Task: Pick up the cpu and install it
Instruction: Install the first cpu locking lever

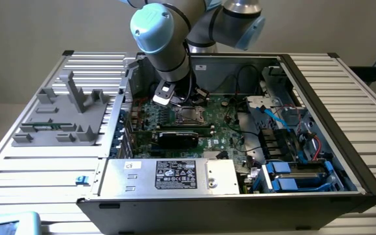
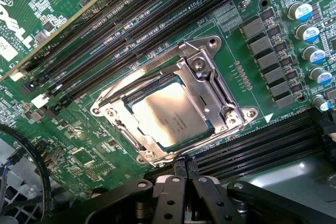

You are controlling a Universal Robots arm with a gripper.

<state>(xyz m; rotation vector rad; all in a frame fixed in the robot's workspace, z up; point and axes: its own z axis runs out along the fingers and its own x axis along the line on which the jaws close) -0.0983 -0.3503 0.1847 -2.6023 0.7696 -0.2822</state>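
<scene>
The cpu (image 2: 170, 116), a flat square chip with a shiny silver-grey top, lies inside the metal-framed socket (image 2: 210, 72) on the green motherboard. My gripper (image 2: 185, 164) hovers just beside the socket's frame, its two thin fingers pressed together and holding nothing. In the exterior view the arm reaches down into the open computer case, and the wrist (image 1: 165, 93) hangs right above the socket (image 1: 188, 115) near the middle of the board.
Black memory slots (image 2: 131, 19) run along both sides of the socket. A black expansion card (image 1: 178, 137) stands just in front of the socket, and a silver power supply (image 1: 168, 176) lies at the case front. A grey fixture (image 1: 60, 117) stands on the table at the exterior view's left.
</scene>
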